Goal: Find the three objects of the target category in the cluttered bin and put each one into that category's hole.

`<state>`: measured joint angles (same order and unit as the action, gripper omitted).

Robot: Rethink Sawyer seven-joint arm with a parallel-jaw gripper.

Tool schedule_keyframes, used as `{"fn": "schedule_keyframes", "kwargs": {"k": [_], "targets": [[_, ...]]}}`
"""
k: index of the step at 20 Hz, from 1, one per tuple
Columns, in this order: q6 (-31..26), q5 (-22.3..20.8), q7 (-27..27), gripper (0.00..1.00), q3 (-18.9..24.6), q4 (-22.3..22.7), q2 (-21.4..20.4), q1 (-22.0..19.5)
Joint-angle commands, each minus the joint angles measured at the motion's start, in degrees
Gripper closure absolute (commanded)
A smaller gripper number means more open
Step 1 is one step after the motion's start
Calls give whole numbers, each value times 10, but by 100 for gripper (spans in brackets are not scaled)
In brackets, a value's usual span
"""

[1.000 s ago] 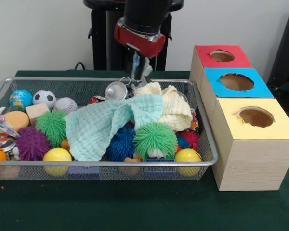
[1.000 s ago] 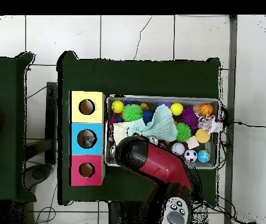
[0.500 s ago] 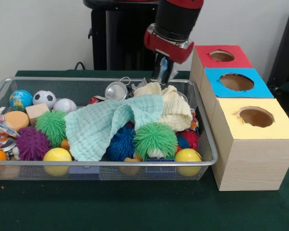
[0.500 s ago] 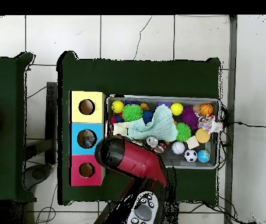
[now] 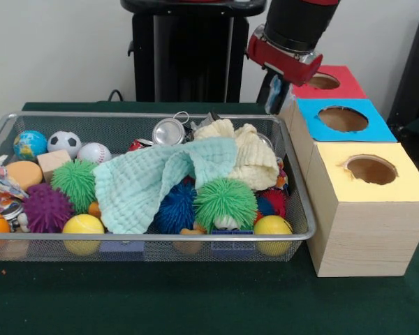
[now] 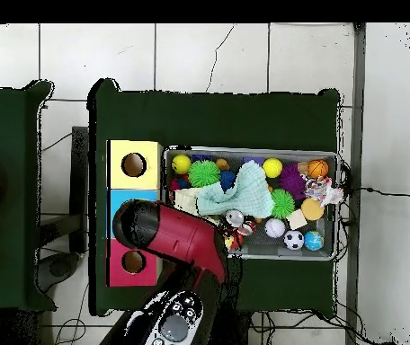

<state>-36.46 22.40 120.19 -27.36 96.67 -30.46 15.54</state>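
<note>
Gripper (image 5: pixel 276 98) is seen hanging just beside the red box (image 5: pixel 333 86) at its 9 o'clock, above the wire mesh bin's (image 5: pixel 153 237) far right corner; grip state cannot be told. In the bin, a mint cloth (image 5: pixel 153 178) is draped over spiky balls, with a cream cloth (image 5: pixel 255 157) at its 3 o'clock.

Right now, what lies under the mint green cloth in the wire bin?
Under the mint green cloth a blue spiky ball pokes out at its lower edge, beside a green spiky ball. Whatever else it covers is hidden.

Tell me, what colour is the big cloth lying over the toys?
Pale mint green cloth, clearest in the front view.
</note>
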Motion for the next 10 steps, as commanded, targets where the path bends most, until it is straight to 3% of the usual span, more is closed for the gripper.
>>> {"fn": "schedule_keyframes", "kwargs": {"k": [1,6,10], "targets": [[-81,28,208,100,-9,-68,30,14],[-166,19,245,100,-19,-127,32,20],[-186,23,277,100,-19,-158,47,25]]}}
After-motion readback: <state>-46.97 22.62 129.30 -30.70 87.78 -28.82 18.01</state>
